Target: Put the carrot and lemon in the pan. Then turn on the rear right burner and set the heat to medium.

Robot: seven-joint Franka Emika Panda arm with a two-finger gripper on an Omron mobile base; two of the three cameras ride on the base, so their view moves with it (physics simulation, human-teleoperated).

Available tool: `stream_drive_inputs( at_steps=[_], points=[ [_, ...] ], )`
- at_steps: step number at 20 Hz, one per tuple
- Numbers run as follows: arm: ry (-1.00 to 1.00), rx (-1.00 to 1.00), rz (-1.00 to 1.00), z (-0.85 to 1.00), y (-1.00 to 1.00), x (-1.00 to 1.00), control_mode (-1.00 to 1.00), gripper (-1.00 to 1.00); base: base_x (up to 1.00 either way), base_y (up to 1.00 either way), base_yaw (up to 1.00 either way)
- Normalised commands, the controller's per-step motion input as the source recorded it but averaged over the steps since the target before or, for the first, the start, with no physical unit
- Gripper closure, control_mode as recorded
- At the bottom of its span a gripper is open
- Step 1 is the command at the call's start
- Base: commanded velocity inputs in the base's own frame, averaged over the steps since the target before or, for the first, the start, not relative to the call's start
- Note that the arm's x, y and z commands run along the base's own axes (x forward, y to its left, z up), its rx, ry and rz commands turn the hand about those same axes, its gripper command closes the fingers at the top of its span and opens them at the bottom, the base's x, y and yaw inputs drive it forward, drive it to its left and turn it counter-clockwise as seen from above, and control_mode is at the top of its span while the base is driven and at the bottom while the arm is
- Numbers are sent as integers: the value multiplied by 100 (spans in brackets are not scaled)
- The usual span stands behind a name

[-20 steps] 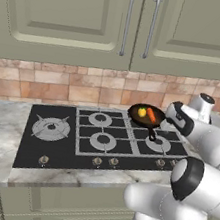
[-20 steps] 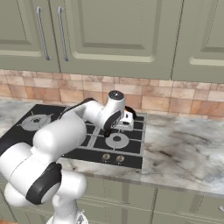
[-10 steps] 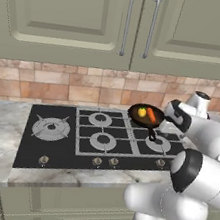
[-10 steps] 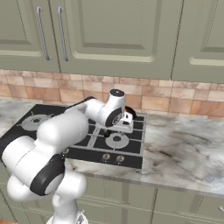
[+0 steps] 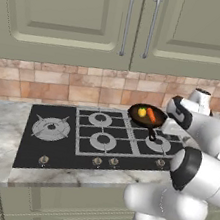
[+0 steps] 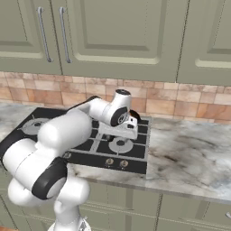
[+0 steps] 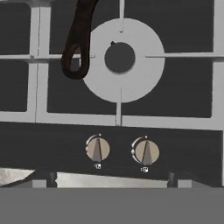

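The dark pan [image 5: 144, 116] sits at the cooktop's rear right and hides the rear right burner beneath it. Inside it lie the yellow lemon [image 5: 141, 112] and the orange carrot [image 5: 151, 115]. The pan's black handle [image 5: 152, 133] points toward the front; its end also shows in the hand view as the handle [image 7: 78, 41]. My gripper [image 5: 166, 127] [image 6: 121, 135] [image 7: 110, 178] hangs open and empty just right of that handle. It looks down on the front right burner ring [image 7: 120, 59]. Two round knobs [image 7: 98, 148] [image 7: 146, 152] lie just in front of the fingertips [image 7: 43, 177].
The black cooktop [image 5: 30, 144] carries a larger star-grate burner [image 5: 51, 127] at its left and more knobs [image 5: 44, 160] along its front edge. Marble counter [image 6: 189, 153] stretches to the right. Green wall cabinets [image 5: 126, 23] hang above the tiled backsplash.
The arm's elbow has shifted a little while the hand has stayed near the front right burner. The jaws remain open. Pan, lemon and carrot have not moved.
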Motion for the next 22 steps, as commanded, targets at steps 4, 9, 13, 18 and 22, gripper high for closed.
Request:
stream_drive_inputs(
  at_steps=[4, 9, 13, 18, 22],
  points=[
    [-5, 0, 1, -23, 0, -66, -100, -100, 0, 0, 0],
    [-7, 0, 1, -25, 1, -48, -100, -100, 0, 0, 0],
    [-12, 0, 0, -9, 11, -12, -100, -100, 0, 0, 0],
    [-8, 0, 0, -6, 5, 1, -100, -100, 0, 0, 0],
    [0, 0, 0, -6, 5, 8, -100, -100, 0, 0, 0]
  ],
)
